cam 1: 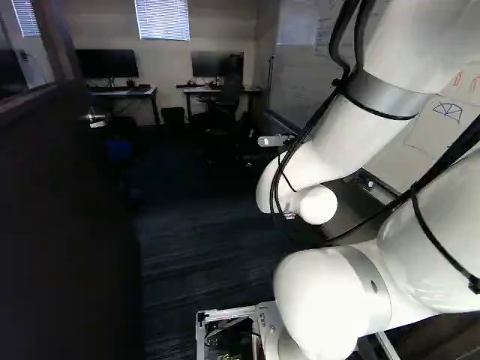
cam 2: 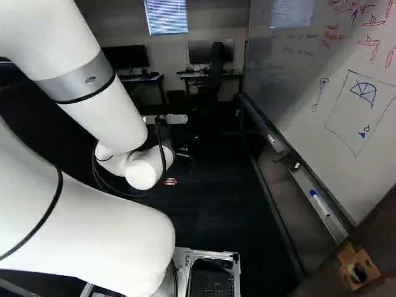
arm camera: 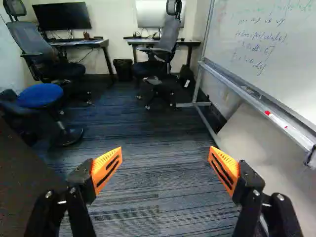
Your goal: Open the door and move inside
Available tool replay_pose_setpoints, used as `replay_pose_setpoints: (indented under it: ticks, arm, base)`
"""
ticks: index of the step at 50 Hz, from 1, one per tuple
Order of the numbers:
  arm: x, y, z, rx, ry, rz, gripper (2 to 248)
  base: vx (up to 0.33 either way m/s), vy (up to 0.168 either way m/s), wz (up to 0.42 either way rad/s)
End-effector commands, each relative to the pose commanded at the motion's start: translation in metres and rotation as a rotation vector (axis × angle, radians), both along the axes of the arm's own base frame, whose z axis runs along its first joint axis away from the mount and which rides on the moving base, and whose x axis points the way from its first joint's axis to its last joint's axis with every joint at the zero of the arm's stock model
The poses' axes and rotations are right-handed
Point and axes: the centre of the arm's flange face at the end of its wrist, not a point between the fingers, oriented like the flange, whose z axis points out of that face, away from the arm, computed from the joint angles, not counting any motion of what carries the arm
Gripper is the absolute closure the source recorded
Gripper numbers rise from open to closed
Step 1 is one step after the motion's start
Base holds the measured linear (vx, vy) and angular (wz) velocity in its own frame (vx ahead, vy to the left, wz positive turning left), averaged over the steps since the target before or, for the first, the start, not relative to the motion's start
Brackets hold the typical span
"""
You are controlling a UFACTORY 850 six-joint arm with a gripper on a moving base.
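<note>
1. From where I'm standing, the black gripper with orange pads [arm camera: 166, 148] is open and empty, its fingers wide apart over bare striped dark carpet [arm camera: 158, 182].
2. The dark door [cam 1: 67, 225] fills the left of the left base view, its silver lever handle [cam 1: 96, 118] at upper left; nothing grips it. It looks swung well open, to the robot's left of the white arm [cam 1: 341, 146].
3. What counts now: the way in lies straight ahead of the gripper, between door and whiteboard [cam 2: 315, 55], which takes up the upper right of the right base view.
4. The brass-coloured latch plate [cam 2: 348, 257] sits at that view's lower right, so I'd judge the base is in the doorway: drive forward, minding both sides.
5. Farther in, a round blue stool [arm camera: 40, 96] could crowd a leftward drift.
</note>
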Motion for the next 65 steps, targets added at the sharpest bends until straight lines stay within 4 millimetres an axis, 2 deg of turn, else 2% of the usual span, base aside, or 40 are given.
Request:
replay_pose_setpoints:
  ticks: [65]
  arm:
    - [0.0000, 0.0000, 0.0000, 0.000, 0.000, 0.000, 3]
  base:
    - [0.196, 0.036, -0.008]
